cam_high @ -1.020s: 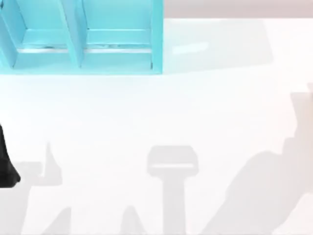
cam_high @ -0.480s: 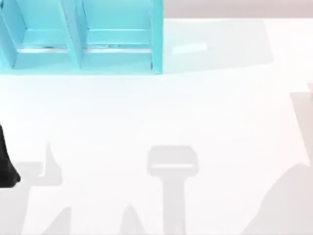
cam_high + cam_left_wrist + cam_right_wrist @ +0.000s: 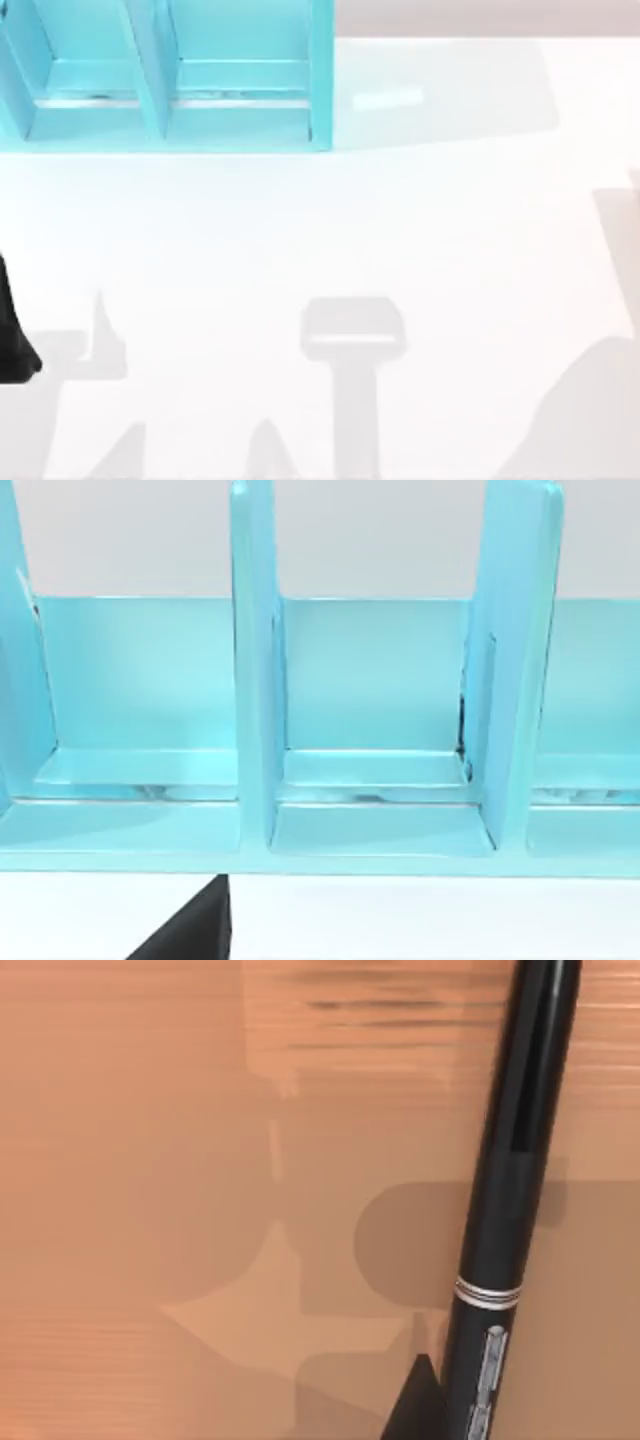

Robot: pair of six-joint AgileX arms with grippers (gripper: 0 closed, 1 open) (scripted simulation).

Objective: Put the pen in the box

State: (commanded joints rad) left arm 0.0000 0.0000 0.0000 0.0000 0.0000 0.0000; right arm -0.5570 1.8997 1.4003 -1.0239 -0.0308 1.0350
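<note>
Left arm (image 3: 12, 340): one black segment at the far left edge of the top view, in the near half of the desk, narrow at its farther end and widening to a rounded near end. Left hand (image 3: 195, 935): a single black wedge at the edge of the left wrist view, its point aimed forward, the wrist held so that it faces level across the desk rather than down at it. Right hand (image 3: 412, 1405): a small black pointed tip at the edge of the right wrist view, the wrist turned steeply downward and close over the surface beneath it.
</note>
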